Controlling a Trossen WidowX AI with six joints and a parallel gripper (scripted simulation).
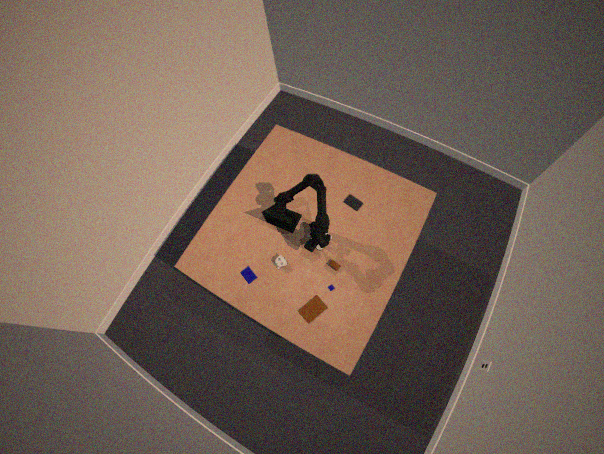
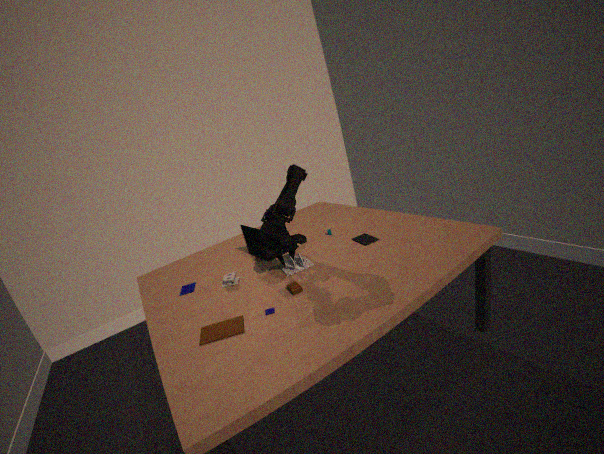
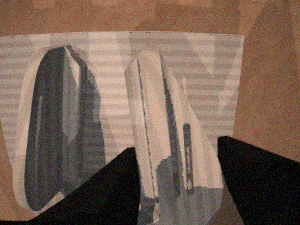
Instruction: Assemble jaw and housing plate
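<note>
The pale base plate (image 3: pixel 112 46) (image 2: pixel 309 263) lies flat beneath my gripper. One jaw (image 3: pixel 47 129) (image 2: pixel 300 259) stands over its left part in the wrist view. My gripper (image 3: pixel 178 152) (image 2: pixel 289 261) is shut on the other jaw (image 3: pixel 150 94), a pale piece beside the first, with a clear gap between the two upper ends. The held jaw is over or on the plate; its height is hard to tell. The pins and the gear teeth are hidden. The small white housing plate (image 1: pixel 280 261) (image 2: pixel 230 279) lies apart on the table, away from the gripper.
A small brown block (image 1: pixel 334 265) (image 2: pixel 294 288) lies close to the base plate. A small blue square (image 1: pixel 331 287) (image 2: pixel 270 311), a larger brown board (image 1: pixel 313 309) (image 2: pixel 222 330), a blue square (image 1: pixel 248 275) (image 2: pixel 188 289), a dark pad (image 1: pixel 353 202) (image 2: pixel 365 239) and a teal piece (image 2: pixel 329 232) lie farther off.
</note>
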